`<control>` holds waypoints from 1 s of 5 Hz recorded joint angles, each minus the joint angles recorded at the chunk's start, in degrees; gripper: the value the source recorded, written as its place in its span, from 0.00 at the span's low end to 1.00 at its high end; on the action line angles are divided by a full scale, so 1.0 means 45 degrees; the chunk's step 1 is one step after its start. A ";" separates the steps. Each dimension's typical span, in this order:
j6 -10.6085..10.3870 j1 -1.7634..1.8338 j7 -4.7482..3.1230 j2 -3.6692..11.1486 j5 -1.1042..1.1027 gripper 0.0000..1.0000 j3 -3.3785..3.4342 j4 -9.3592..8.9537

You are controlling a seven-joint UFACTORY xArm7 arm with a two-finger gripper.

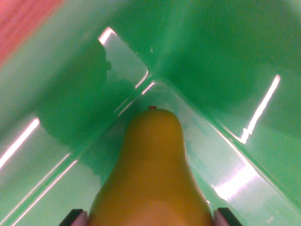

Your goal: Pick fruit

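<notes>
The pear (150,174) fills the lower centre of the frame, its narrow neck pointing up toward the middle, where a small dark red stem end shows at the tip. Its skin is yellow-ochre, smooth and matte, with no dents, and it looks like a hard plastic model, so I judge it light, stiff and rather slippery, not fragile. The gripper (150,219) is at the bottom edge: only two dark fingertips (73,217) with pale pads show, one on each side of the wide belly of the pear, very close to it and probably touching, so it seems partly closed around the fruit, but I cannot tell if it really presses it. The wide belly is the good place to hold, because the neck tapers and the pads could slide off it. Behind the pear is a green bin (225,56) of glossy plastic, with flat sloping walls, rounded corners and bright strips of reflected light; the pear seems to be inside or just over one corner. At the upper left a pink-red surface (19,23) shows, blurred.
</notes>
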 joint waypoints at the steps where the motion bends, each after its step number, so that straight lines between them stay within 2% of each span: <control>1: 0.0432 0.0006 -0.0003 -0.0126 -0.0013 1.00 -0.0009 0.0307; 2: 0.0432 0.0006 -0.0003 -0.0126 -0.0013 1.00 -0.0009 0.0307; 3: 0.0884 0.0013 -0.0005 -0.0258 -0.0028 1.00 -0.0018 0.0627; 4: 0.0884 0.0013 -0.0005 -0.0258 -0.0028 1.00 -0.0018 0.0627; 5: 0.1428 0.0020 -0.0009 -0.0417 -0.0045 1.00 -0.0029 0.1013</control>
